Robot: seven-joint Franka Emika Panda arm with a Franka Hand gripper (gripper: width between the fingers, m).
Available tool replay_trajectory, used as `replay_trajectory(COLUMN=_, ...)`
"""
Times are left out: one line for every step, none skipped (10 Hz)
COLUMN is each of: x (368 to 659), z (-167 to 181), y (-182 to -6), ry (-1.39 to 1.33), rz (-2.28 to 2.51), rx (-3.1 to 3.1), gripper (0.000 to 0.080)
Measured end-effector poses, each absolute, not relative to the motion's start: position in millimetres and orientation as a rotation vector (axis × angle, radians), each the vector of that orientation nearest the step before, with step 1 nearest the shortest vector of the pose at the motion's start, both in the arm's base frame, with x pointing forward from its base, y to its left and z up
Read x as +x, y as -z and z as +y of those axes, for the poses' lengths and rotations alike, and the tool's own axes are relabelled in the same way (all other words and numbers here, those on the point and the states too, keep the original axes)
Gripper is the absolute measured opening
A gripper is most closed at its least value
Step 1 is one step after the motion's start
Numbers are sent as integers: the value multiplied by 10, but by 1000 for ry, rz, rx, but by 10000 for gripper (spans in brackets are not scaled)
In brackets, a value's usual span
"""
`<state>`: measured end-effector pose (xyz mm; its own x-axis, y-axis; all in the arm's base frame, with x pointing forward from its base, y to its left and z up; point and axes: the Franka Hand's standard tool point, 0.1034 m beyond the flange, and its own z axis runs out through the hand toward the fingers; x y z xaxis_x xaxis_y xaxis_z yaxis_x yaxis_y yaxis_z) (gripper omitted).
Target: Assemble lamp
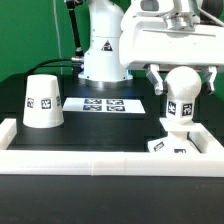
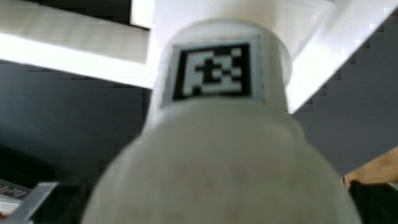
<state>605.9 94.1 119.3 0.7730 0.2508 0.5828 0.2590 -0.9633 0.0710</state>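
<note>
Here, bulb post [image 1: 180, 100] [image 2: 214, 130]: upright on the base [image 1: 160, 147].
Gripper [image 1: 181, 80]: fingers flank the post's round head above the base; clamped or loose, cannot tell.
Shade [image 1: 42, 100]: well apart from the base, toward the exterior view's left.

From the exterior view's left to right: shade [image 1: 42, 102], marker board [image 1: 103, 103], bulb post [image 1: 181, 100] above base [image 1: 168, 148]

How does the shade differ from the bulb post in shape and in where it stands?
The shade is a broad truncated cone; the bulb post is slimmer, with a round head. The shade stands alone at the exterior view's left; the bulb post stands on the base at its right. Both are white, upright and tagged.
</note>
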Motion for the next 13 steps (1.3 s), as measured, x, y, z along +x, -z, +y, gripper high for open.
replay_trajectory(x=6055, z=932, y=-1241, ry=965, rz=-424, rx=-2946, gripper=698)
replay_trajectory(x=6062, z=931, y=-1312, ry=967, rz=-425, rx=-2945, gripper=698)
replay_trajectory(x=6077, z=921, y=-1377, ry=969, rz=-424, rx=-2944, gripper=698)
replay_trajectory(x=6084, z=907, y=-1408, ry=967, rz=-421, rx=-2946, gripper=698)
replay_trajectory(x=6085, z=904, y=-1410, ry=966, rz=-421, rx=-2946, gripper=698)
replay_trajectory(x=6079, z=913, y=-1397, ry=951, rz=-423, rx=-2948, gripper=698)
replay_trajectory(x=6077, z=910, y=-1391, ry=950, rz=-422, rx=-2948, gripper=698)
replay_trajectory(x=6076, z=908, y=-1387, ry=947, rz=-422, rx=-2949, gripper=698)
replay_trajectory(x=6027, z=917, y=-1305, ry=812, rz=-430, rx=-2971, gripper=698)
replay_trajectory(x=6043, z=913, y=-1297, ry=724, rz=-430, rx=-2982, gripper=698)
replay_trajectory(x=6034, z=941, y=-1270, ry=601, rz=-434, rx=-2991, gripper=698)
replay_trajectory(x=6022, z=964, y=-1253, ry=479, rz=-437, rx=-2995, gripper=698)
replay_trajectory(x=6013, z=984, y=-1251, ry=378, rz=-434, rx=-2996, gripper=698)
